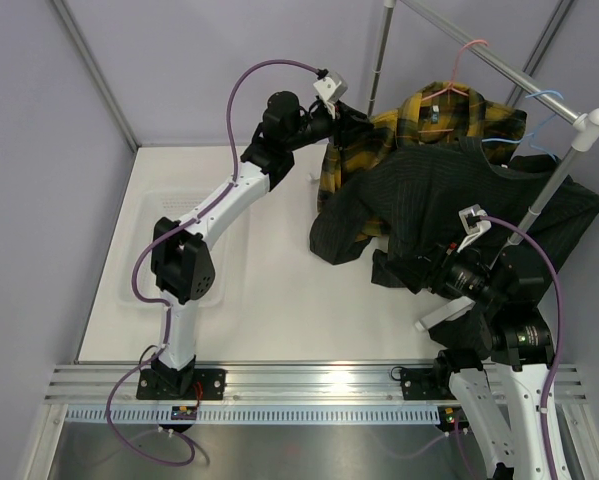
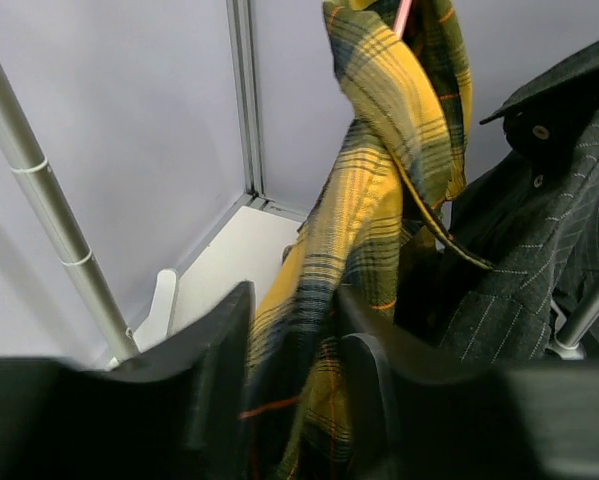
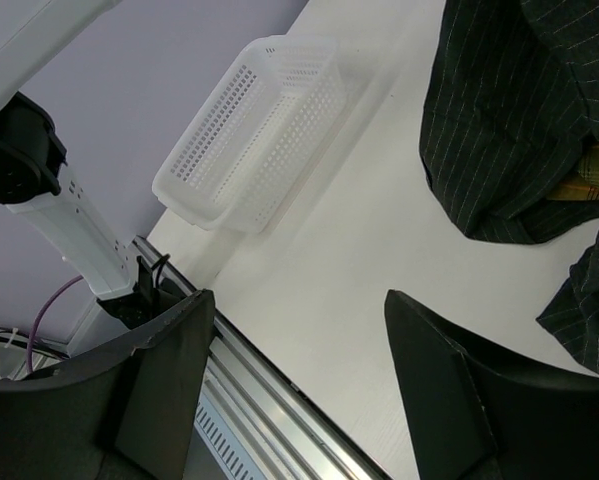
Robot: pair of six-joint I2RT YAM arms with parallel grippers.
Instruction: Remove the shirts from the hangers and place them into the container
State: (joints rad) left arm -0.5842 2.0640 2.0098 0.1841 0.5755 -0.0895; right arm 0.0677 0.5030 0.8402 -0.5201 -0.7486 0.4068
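The left arm covers part of the bin; the black shirt hides most of the blue hanger. In the left wrist view the plaid shirt runs off top and bottom; whether the left gripper pinches it is unclear.

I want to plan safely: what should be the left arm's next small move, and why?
Probably draw the left gripper down and away from the pink hanger: its jaws are closing on the plaid shirt, which hangs there, so a gentle pull should slide it off.
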